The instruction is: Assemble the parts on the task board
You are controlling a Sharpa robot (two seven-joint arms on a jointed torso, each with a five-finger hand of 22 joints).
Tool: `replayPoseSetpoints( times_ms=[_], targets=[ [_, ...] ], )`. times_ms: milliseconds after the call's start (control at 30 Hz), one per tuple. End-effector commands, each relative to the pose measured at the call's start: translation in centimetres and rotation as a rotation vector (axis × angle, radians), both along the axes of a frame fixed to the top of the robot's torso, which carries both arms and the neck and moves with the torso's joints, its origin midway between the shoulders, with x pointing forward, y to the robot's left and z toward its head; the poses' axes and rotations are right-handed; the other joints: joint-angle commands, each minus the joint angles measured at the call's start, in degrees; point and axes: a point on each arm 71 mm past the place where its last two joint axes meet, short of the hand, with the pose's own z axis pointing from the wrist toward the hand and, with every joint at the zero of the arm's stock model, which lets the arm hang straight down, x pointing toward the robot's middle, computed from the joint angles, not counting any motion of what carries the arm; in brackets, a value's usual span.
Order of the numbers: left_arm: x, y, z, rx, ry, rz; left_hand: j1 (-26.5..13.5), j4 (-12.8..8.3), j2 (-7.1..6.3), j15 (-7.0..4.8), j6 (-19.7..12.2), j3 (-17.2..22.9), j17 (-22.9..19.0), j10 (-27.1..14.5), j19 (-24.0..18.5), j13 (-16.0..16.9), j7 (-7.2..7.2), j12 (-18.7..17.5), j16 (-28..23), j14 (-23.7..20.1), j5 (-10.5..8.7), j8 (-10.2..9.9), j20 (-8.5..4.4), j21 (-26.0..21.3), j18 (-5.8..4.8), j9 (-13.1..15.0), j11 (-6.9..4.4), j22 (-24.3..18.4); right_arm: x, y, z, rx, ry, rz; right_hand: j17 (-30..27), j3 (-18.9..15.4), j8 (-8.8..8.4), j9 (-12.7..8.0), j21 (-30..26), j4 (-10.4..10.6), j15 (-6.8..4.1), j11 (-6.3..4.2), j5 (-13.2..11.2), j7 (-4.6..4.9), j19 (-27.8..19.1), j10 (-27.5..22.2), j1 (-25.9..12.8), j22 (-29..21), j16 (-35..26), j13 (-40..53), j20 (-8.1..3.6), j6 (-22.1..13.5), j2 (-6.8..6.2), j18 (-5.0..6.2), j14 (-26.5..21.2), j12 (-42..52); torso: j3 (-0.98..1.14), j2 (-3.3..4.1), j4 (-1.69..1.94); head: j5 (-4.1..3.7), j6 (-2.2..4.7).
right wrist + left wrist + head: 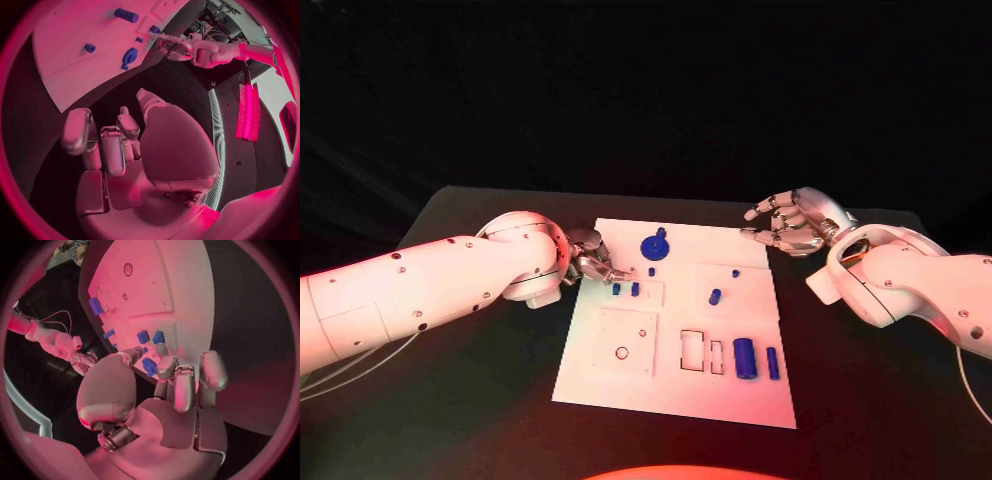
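Note:
The white task board (668,385) lies in the middle of the black table. On it stand a blue gear-like part (655,244), a small peg (651,271), a pair of pegs (626,289), another peg (715,296) and two blue cylinders (757,359). My left hand (593,258) hovers at the board's left edge. Its fingertips (165,365) sit just beside the small peg (149,366) and nothing is in its grasp. My right hand (790,222) hangs off the board's far right corner with fingers loosely bent and empty (119,140).
The board has a square recess with a round hole (623,350) and two narrow slots (701,352) near its front. Black table (877,400) surrounds the board on all sides. My left forearm (430,290) lies over the table's left part.

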Motion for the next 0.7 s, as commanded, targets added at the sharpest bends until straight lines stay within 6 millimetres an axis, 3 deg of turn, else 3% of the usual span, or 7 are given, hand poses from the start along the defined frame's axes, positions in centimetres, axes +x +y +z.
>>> replayPoseSetpoints(
  times_ms=[33,300,433,500,567,600,700],
  targets=[
    [0.0,0.0,0.4,-0.002,0.005,-0.004,-0.47,-0.05,0.1,-0.2,0.3,-0.32,12.39,-0.05,0.15,-0.25,0.19,-0.37,-0.08,5.22,-0.28,0.18,0.02,-0.29,-0.76,-0.05,-0.06,-0.26,0.0,0.1,0.0,-0.003,-0.005,0.012,6.47,0.08,0.26,-0.05,0.01,0.36,0.24,-0.14,0.38,0.01,-0.18,0.06,-0.06,0.09,-0.16,0.06,0.04,-0.25,0.43,0.44,3.72,0.13,0.01,-0.01,0.03,0.01,0.15],
    [0.2,-0.4,1.5,-0.094,-0.023,-0.001,-0.42,-0.1,0.45,-0.13,-0.28,-0.91,11.42,-0.95,-0.55,-1.48,0.33,-1.17,-0.59,4.89,-0.17,-0.11,0.05,-0.85,-0.55,-0.08,0.06,-1.29,0.0,0.1,0.0,-0.003,-0.006,0.012,6.47,0.08,0.26,-0.05,0.01,0.36,0.24,-0.14,0.38,0.01,-0.18,0.06,-0.06,0.09,-0.16,0.06,0.04,-0.25,0.43,0.44,3.72,0.13,0.0,0.03,0.0,0.02,0.18],
    [0.5,-0.9,2.3,-0.228,-0.073,-0.015,4.35,-0.17,2.17,2.68,-6.75,-2.06,-1.78,-16.18,-12.68,-19.08,3.8,-13.59,-8.73,-1.52,0.7,-4.19,2.13,-11.27,2.48,-2.01,3.18,-17.75,0.0,0.2,0.0,-0.003,-0.006,0.011,6.47,0.08,0.26,-0.05,0.01,0.36,0.24,-0.14,0.38,0.01,-0.18,0.06,-0.06,0.09,-0.16,0.06,0.04,-0.25,0.43,0.44,3.72,0.13,0.06,0.04,-0.05,0.02,0.2],
    [0.7,-1.2,2.6,-0.278,-0.119,-0.042,8.75,-0.36,2.39,4.48,-10.65,-1.51,-13.8,-21.64,-20.59,-22.11,5.89,-17.67,-17.5,-9.72,0.9,-6.83,3.7,-19.15,3.96,-4.01,5.29,-27.6,0.0,0.1,0.0,-0.002,-0.008,0.01,6.47,0.08,0.26,-0.05,0.01,0.36,0.24,-0.14,0.38,0.01,-0.18,0.06,-0.06,0.09,-0.16,0.06,0.04,-0.25,0.43,0.44,3.72,0.13,0.11,0.02,-0.01,0.0,0.21],
    [0.8,-1.6,2.9,-0.32,-0.183,-0.083,12.14,-0.13,2.03,5.5,-11.47,-1.2,-19.23,-23.23,-21.49,-23.88,6.81,-19.5,-21.81,-13.84,0.82,-7.82,4.78,-21.61,4.09,-5.54,6.25,-29.02,0.0,0.1,0.0,-0.002,-0.009,0.009,6.47,0.08,0.26,-0.05,0.01,0.36,0.24,-0.14,0.38,0.01,-0.18,0.06,-0.06,0.09,-0.16,0.06,0.04,-0.25,0.43,0.44,3.72,0.13,0.1,0.02,0.06,-0.06,0.28],
    [0.8,-1.9,3.0,-0.334,-0.222,-0.11,17.14,-1.2,1.59,6.16,-13.22,0.53,-21.61,-25.91,-21.36,-26.15,7.75,-22.59,-23.54,-15.43,0.7,-9.47,5.3,-22.83,4.29,-7.31,7.27,-29.83,0.0,0.1,0.0,-0.002,-0.011,0.007,6.36,0.09,0.3,-0.07,-0.11,0.35,0.23,-0.14,0.38,0.0,-0.22,0.0,-0.08,0.04,-0.23,-0.04,0.03,-0.24,0.46,0.46,3.69,0.07,0.08,0.04,0.09,-0.12,0.3],
    [0.6,-2.7,3.1,-0.352,-0.332,-0.189,23.76,-2.54,0.01,6.74,-14.63,2.8,-23.26,-27.67,-20.51,-30.16,8.53,-26.9,-24.19,-16.21,0.76,-11.57,5.93,-23.67,4.3,-10.58,7.68,-30.49,0.1,0.0,0.0,-0.002,-0.014,0.003,6.26,0.09,0.3,-0.08,-0.19,0.34,0.23,-0.15,0.38,0.0,-0.26,-0.11,-0.07,-0.02,-0.28,-0.19,0.03,-0.24,0.46,0.48,3.66,-0.05,-0.08,0.09,0.13,-0.31,0.33]
  ],
)
